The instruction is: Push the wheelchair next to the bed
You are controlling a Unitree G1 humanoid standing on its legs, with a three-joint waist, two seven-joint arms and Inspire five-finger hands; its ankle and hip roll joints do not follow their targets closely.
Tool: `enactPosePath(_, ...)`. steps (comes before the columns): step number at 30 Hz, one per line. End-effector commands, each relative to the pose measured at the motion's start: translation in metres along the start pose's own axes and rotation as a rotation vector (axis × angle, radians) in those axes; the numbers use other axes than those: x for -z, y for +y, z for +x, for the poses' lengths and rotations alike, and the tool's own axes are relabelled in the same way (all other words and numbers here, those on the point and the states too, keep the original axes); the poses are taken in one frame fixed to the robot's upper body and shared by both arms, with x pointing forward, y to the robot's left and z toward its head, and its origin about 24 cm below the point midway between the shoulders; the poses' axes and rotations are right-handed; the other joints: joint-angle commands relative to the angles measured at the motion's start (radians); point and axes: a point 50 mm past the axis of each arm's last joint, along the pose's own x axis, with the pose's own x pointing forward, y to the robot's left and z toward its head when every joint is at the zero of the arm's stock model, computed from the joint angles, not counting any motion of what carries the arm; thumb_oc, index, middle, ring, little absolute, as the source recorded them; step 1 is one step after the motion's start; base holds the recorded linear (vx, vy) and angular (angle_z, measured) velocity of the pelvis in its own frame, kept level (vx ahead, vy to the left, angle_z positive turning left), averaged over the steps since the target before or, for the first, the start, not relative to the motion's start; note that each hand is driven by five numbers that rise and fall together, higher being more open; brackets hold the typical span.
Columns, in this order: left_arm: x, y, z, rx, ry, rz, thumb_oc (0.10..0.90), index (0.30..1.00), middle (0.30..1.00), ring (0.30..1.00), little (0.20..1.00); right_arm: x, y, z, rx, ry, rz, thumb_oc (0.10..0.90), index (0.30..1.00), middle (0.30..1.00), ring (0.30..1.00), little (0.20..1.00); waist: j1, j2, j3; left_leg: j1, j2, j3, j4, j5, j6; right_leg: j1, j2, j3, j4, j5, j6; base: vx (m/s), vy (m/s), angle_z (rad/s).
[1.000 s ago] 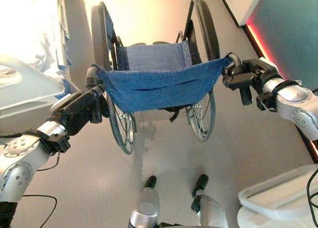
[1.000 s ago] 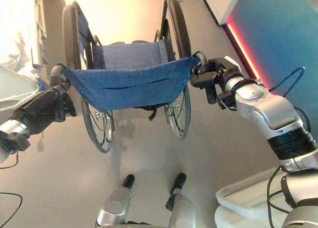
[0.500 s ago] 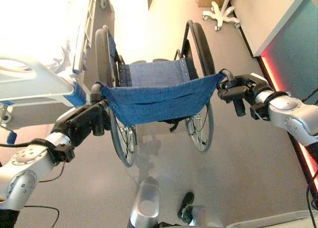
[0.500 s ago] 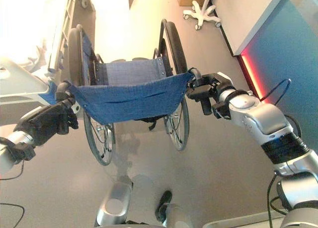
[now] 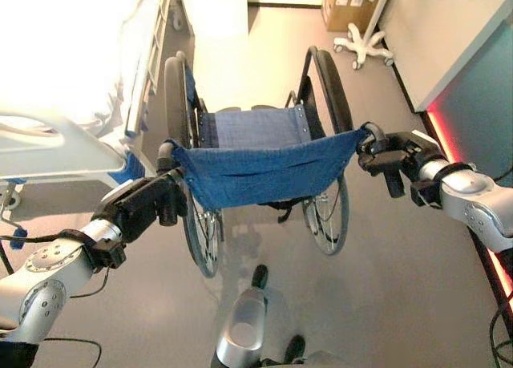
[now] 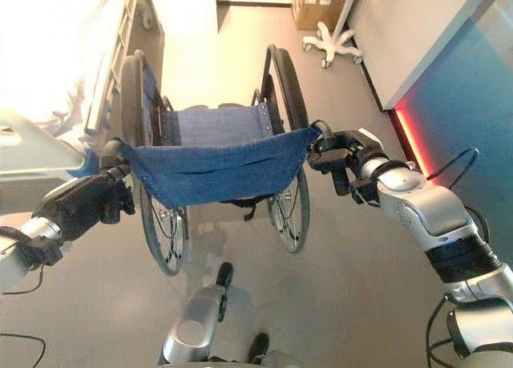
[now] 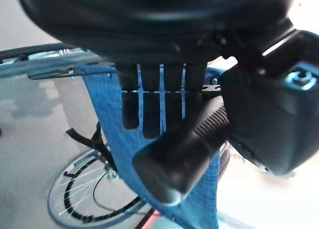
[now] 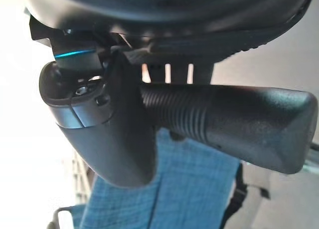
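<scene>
the wheelchair sits dead centre on the grey floor, its blue sling back toward the robot, its long axis running straight up the aisle and the seat facing away. the left robot hand is curled round the left push handle, the right robot hand wrapped round the right push handle. the bed runs along the chair's left side, its rail just beside the left wheel. open floor lies ahead and to the right; a wheeled stand base waits far ahead, near the wall with the red strip.
</scene>
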Motion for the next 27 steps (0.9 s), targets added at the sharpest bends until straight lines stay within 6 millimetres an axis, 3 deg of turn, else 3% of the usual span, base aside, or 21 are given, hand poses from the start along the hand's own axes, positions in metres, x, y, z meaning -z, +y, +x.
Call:
enactPosePath(1,-0.072,0.020,-0.006,-0.085,-0.293,0.123,0.400,0.300,0.300,0.300,0.300,-0.034,0.013,-0.013,-0.118,-0.267,0.032,0.400,0.300,0.300,0.300,0.300,-0.075,-0.029,-0.151,-0.042,-0.064,-0.015,-0.098,0.076,0.078,-0.004,0.047,-0.157,0.271,0.093,0.054,0.44,0.230,-0.15)
enactPosePath(3,-0.081,0.021,-0.008,-0.073,-0.291,0.132,0.400,0.300,0.300,0.300,0.300,-0.032,0.012,-0.016,-0.115,-0.263,0.053,0.400,0.300,0.300,0.300,0.300,-0.079,-0.038,-0.167,-0.001,-0.107,-0.030,-0.117,0.053,0.115,-0.064,0.015,-0.141,0.477,0.235,0.135,0.43,0.248,0.08)
enactPosePath(4,-0.082,0.022,-0.008,-0.072,-0.286,0.128,0.400,0.300,0.300,0.300,0.300,-0.032,0.013,-0.017,-0.121,-0.259,0.055,0.400,0.300,0.300,0.300,0.300,-0.081,-0.033,-0.176,0.012,-0.110,-0.027,-0.120,0.048,0.121,-0.086,0.017,-0.136,0.514,0.296,0.147,0.35,0.198,0.32)
enactPosePath(5,-0.083,0.023,-0.007,-0.075,-0.282,0.127,0.400,0.300,0.300,0.300,0.300,-0.033,0.014,-0.016,-0.125,-0.259,0.055,0.400,0.300,0.300,0.300,0.300,-0.086,-0.035,-0.175,0.022,-0.117,-0.025,-0.116,0.037,0.124,-0.105,-0.001,-0.136,0.530,0.297,0.146,0.31,0.143,0.49)
enactPosePath(7,-0.084,0.026,-0.007,-0.084,-0.273,0.125,0.400,0.300,0.300,0.300,0.300,-0.033,0.017,-0.015,-0.140,-0.255,0.046,0.400,0.300,0.300,0.300,0.300,-0.099,-0.022,-0.178,0.037,-0.114,-0.028,-0.112,0.030,0.124,-0.145,-0.014,-0.140,0.481,0.259,0.117,0.27,0.063,0.21)
enactPosePath(9,-0.089,0.025,-0.009,-0.085,-0.281,0.119,0.400,0.300,0.300,0.300,0.300,-0.036,0.016,-0.018,-0.145,-0.259,0.026,0.400,0.300,0.300,0.300,0.300,-0.121,-0.007,-0.166,0.048,-0.114,-0.054,-0.100,0.029,0.101,-0.169,-0.002,-0.139,0.279,0.182,0.070,0.24,-0.041,-0.13)
enactPosePath(11,-0.091,0.024,-0.008,-0.089,-0.303,0.105,0.400,0.300,0.300,0.300,0.300,-0.039,0.013,-0.019,-0.142,-0.279,0.018,0.400,0.300,0.300,0.300,0.300,-0.138,0.002,-0.147,0.064,-0.111,-0.079,-0.074,0.011,0.078,-0.190,-0.023,-0.138,0.107,0.187,0.052,0.17,-0.084,0.07)
enactPosePath(15,-0.101,0.017,-0.002,-0.092,-0.349,0.111,0.400,0.300,0.300,0.300,0.300,-0.057,0.015,-0.019,-0.148,-0.332,0.002,0.400,0.300,0.300,0.300,0.300,-0.191,-0.005,-0.097,0.140,-0.105,-0.098,-0.082,-0.058,0.070,-0.322,-0.114,-0.096,-0.084,0.415,0.138,0.18,-0.181,0.48)
enactPosePath(17,-0.102,0.015,0.000,-0.096,-0.346,0.122,0.400,0.300,0.300,0.300,0.300,-0.062,0.019,-0.022,-0.166,-0.338,0.003,0.400,0.300,0.300,0.300,0.300,-0.209,-0.015,-0.087,0.183,-0.097,-0.106,-0.081,-0.100,0.074,-0.372,-0.129,-0.095,-0.105,0.462,0.159,0.36,-0.202,0.67)
enactPosePath(22,-0.094,0.008,0.010,-0.074,-0.319,0.113,0.400,0.300,0.300,0.300,0.300,-0.064,0.016,-0.024,-0.178,-0.325,0.019,0.400,0.300,0.300,0.300,0.300,-0.253,-0.033,-0.117,0.230,-0.082,-0.134,-0.004,-0.177,0.089,-0.386,-0.087,-0.032,-0.050,0.423,0.148,0.43,-0.188,0.40)
enactPosePath(25,-0.090,0.005,0.013,-0.062,-0.303,0.095,0.400,0.300,0.300,0.300,0.300,-0.059,0.010,-0.024,-0.182,-0.292,0.017,0.400,0.300,0.300,0.300,0.300,-0.271,-0.029,-0.154,0.259,-0.042,-0.136,0.045,-0.127,0.055,-0.378,-0.051,-0.053,-0.016,0.379,0.105,0.38,-0.147,0.63)
enactPosePath(27,-0.083,0.005,0.013,-0.079,-0.298,0.078,0.400,0.300,0.300,0.300,0.300,-0.057,0.012,-0.022,-0.194,-0.269,-0.017,0.400,0.300,0.300,0.300,0.300,-0.273,-0.021,-0.171,0.239,-0.007,-0.122,0.222,0.020,-0.001,-0.337,-0.026,-0.107,-0.023,0.350,0.049,0.32,-0.207,0.07)
